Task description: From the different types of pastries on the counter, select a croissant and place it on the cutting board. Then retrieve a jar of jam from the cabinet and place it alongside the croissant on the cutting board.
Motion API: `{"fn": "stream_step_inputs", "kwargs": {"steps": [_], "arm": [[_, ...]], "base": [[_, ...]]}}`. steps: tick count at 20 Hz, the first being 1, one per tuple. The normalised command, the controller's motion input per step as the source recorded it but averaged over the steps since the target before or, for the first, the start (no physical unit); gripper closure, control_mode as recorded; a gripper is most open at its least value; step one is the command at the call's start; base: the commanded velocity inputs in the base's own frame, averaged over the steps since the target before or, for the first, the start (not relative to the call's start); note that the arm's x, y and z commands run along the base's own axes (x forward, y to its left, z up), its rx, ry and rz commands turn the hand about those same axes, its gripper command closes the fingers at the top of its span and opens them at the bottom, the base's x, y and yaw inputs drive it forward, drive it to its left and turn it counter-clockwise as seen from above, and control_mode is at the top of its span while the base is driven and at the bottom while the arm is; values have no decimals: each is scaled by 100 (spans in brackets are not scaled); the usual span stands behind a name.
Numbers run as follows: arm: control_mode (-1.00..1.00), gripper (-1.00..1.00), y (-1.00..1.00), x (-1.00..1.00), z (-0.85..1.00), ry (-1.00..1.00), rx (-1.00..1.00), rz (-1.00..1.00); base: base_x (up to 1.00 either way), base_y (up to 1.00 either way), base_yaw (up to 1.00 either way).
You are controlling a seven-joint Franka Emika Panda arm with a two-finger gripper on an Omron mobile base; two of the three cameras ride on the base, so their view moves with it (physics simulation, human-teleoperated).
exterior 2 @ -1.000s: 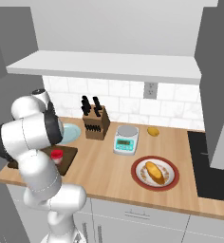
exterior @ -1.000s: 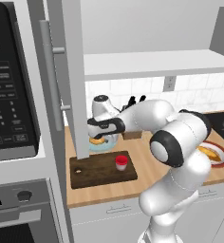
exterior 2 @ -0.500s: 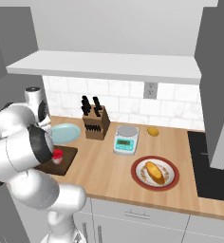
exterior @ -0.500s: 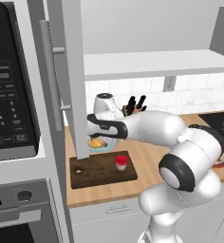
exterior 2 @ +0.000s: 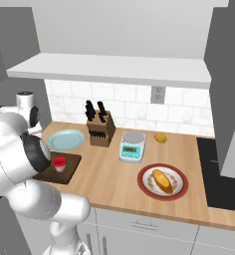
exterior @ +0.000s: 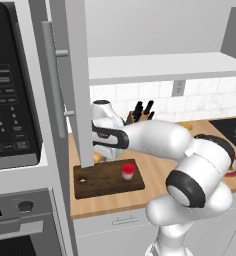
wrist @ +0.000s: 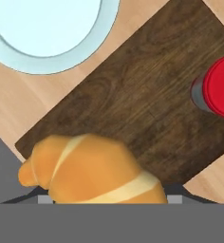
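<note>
the gripper (exterior: 101, 152) hangs low behind the open cabinet door (exterior: 75, 85), at the back edge of the cutting board (exterior: 107, 180). in the hand view the croissant (wrist: 90, 173) sits right at the bottom where the fingertips would rise, hiding them, so it looks carried between the jaws, though i cannot tell for sure how they stand. held like that, above the board's dark wood, it seems poised to be set down.

the jar of jam (exterior: 127, 171) already stands upright on the board, red lid up, toward the right part; in the hand view it (wrist: 218, 88) is well apart from the croissant, leaving bare board for the pastry to land beside it. a pale blue plate (exterior 2: 66, 140) lies on the counter (exterior 2: 114, 174) just behind the board. farther right, the oval pastry on its red-rimmed plate (exterior 2: 162, 181) is untouched.
</note>
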Motion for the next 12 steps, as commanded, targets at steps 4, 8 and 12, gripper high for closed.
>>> {"fn": "stream_step_inputs", "kwargs": {"steps": [4, 8, 12], "arm": [[-100, 100, 0, -10, 2, 1, 0, 0], [-100, 100, 0, -48, -16, 0, 0, 0], [-100, 100, 0, -52, 0, -4, -4, 1]], "base": [[0, 0, 0], [0, 0, 0], [0, 0, 0]]}}
